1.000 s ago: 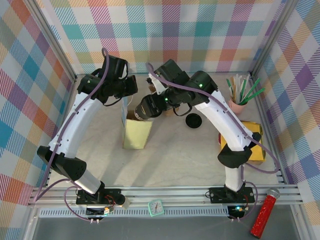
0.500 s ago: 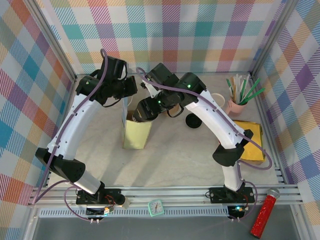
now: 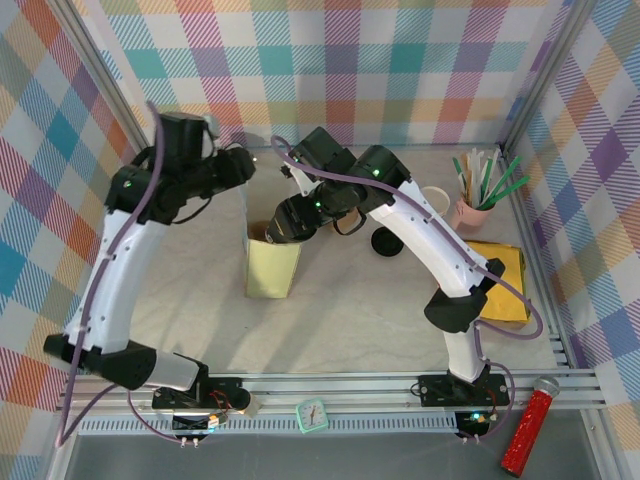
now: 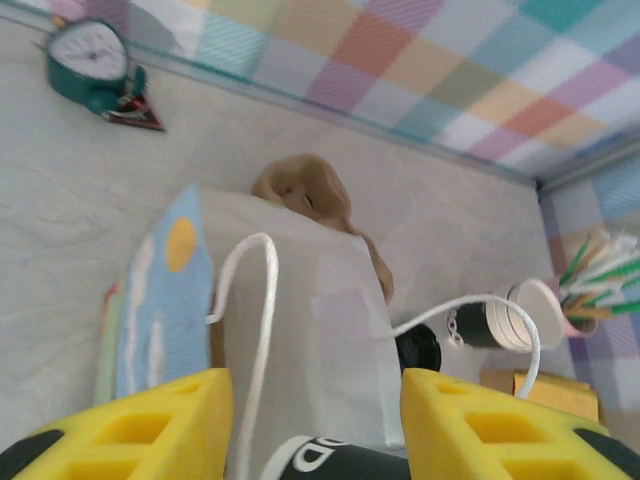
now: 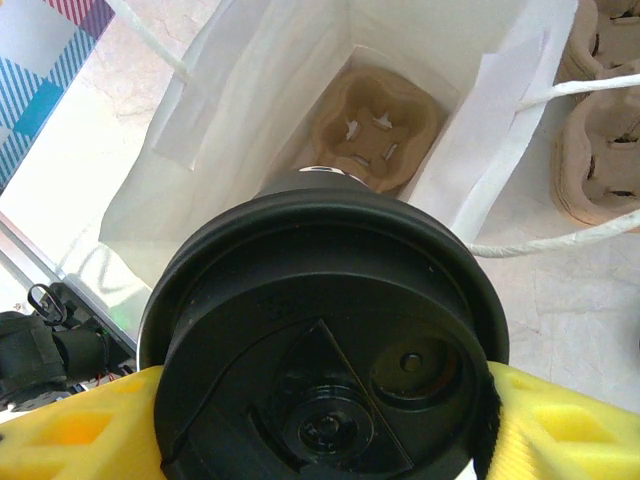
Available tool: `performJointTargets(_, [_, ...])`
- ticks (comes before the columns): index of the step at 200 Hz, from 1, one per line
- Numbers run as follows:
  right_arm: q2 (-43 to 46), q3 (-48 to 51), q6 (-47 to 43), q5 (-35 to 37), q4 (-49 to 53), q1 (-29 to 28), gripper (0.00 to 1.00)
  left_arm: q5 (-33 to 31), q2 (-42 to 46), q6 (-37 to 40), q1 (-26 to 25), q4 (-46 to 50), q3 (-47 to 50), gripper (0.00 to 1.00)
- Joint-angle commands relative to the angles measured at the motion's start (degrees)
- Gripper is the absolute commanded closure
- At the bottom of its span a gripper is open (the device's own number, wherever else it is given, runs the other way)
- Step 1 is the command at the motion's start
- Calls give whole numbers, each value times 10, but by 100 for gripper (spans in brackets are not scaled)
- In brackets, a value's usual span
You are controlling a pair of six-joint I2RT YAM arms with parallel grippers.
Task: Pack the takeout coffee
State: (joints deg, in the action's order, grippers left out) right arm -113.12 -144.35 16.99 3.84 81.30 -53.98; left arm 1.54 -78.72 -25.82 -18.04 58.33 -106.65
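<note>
– Takeout coffee [image 5: 322,330]: was it packed?
– Not yet. My right end effector [image 5: 320,430] gripped it over the mouth of the open paper bag [image 5: 250,100]; my left end effector [image 4: 315,425] stood parted, empty. Lowering and letting go remained.

A tall paper bag with white cord handles [image 3: 272,270] stands upright on the pale stone-look counter [image 3: 330,320], its mouth open upward. Inside the bag, at the bottom, lies a brown moulded-pulp cup carrier [image 5: 383,122]. Directly above the bag's mouth is the takeout coffee [image 5: 325,340], a small black-and-white paper cup with a round black plastic lid, clamped between the fingers of the right hand [image 5: 322,440]. The left hand [image 4: 315,430] is above the bag's rear left, with one cord handle passing between its spread fingers. Just right of the bag lies a second pulp carrier [image 5: 600,140]. Farther right of the bag a loose round black plastic lid [image 3: 386,242] lies on the counter. Beyond that stands a pink cup of green and white sticks [image 3: 475,212], with a yellow box [image 3: 508,285] nearer the front.
</note>
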Motion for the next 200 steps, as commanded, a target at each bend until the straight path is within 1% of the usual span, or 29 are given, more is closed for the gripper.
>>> performJointTargets(1, [-10,-17,-12,1,14,-4,34,-1,50,-3,45,9,41,54])
performJointTargets(17, [-11,-17,-12,-1,12,-4,34,5,71,-4,82,2,92,56])
performJointTargets(37, [-10,-17,-11,-3,10,-4,34,10,89,-14,114,-14,170,58])
performJointTargets(72, [-11,-17,-12,-5,10,-4,34,-2,120,-43,147,-76,302,58])
performJointTargets(83, [-11,-17,-10,-7,9,-4,34,19,112,-48,158,-104,340,60])
performJointTargets(104, [-9,-17,-9,-10,6,-5,34,48,78,-50,158,-161,395,62])
performJointTargets(122, [-6,-17,-9,-11,4,-5,34,68,53,-57,158,-219,438,63])
performJointTargets(152, [-5,-18,-9,-11,7,-6,34,76,17,-64,155,-273,491,63])
performJointTargets(165, [-5,-18,-10,-11,9,-6,34,90,6,-71,151,-289,512,64])
performJointTargets(200, [0,-18,-15,-2,18,-6,34,104,5,-101,106,-319,554,67])
